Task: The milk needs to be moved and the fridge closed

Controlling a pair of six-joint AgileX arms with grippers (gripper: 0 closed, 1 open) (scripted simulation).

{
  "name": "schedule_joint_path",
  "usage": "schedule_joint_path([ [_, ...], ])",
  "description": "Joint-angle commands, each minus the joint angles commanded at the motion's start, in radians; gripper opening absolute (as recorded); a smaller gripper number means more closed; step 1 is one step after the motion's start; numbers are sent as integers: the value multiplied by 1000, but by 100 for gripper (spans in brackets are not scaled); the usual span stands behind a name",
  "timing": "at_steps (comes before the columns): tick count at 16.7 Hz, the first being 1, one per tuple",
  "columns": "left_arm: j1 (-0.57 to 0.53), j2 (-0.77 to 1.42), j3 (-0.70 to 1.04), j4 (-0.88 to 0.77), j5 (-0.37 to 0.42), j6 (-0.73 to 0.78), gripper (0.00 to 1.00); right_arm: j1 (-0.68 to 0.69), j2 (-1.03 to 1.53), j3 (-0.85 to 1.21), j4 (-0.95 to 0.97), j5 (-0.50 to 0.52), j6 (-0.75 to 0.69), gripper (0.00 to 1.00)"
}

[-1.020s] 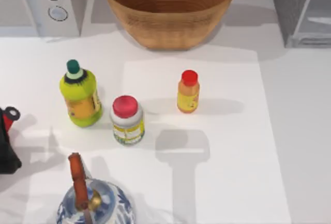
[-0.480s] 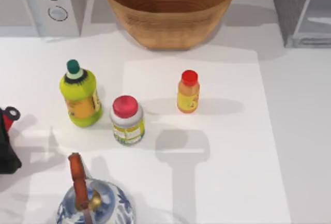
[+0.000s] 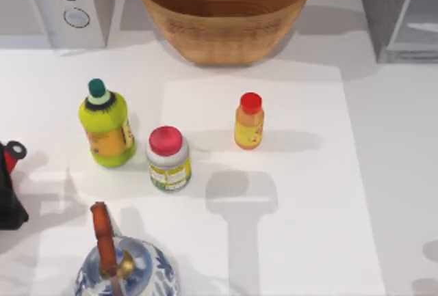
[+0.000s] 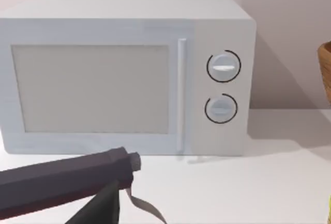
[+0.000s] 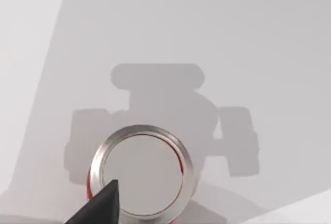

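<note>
The fridge [image 3: 390, 9] stands at the table's back right corner, with dark speckled grey walls and a pale panel [image 3: 419, 28] beside them; the picture's edge cuts it off. The milk is out of view. In the right wrist view one dark fingertip [image 5: 106, 200] of my right gripper hangs just above a round silver can top [image 5: 142, 169] with a red side, and a gripper-shaped shadow lies on the white table beyond it. In the left wrist view a dark grey bar [image 4: 62, 180] and a dark finger [image 4: 103, 206] of my left gripper sit low in front of the white microwave [image 4: 129, 74].
A wicker basket [image 3: 224, 12] stands at the back middle and the microwave [image 3: 58, 2] at the back left. A green bottle [image 3: 106, 125], a red-lidded jar [image 3: 168, 159] and an orange bottle [image 3: 249, 121] stand mid-table. A blue-white teapot [image 3: 123, 268] sits at the front, a red-black object [image 3: 8, 186] at the left edge.
Faint shadows have appeared in the top view's lower right corner. The bottles, jar, teapot and basket have not moved.
</note>
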Motion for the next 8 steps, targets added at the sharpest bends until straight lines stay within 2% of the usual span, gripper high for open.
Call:
schedule_joint_path([
  [8,0,0,0,0,0,0,100,-667,736,262,-40,-357,-743,100],
])
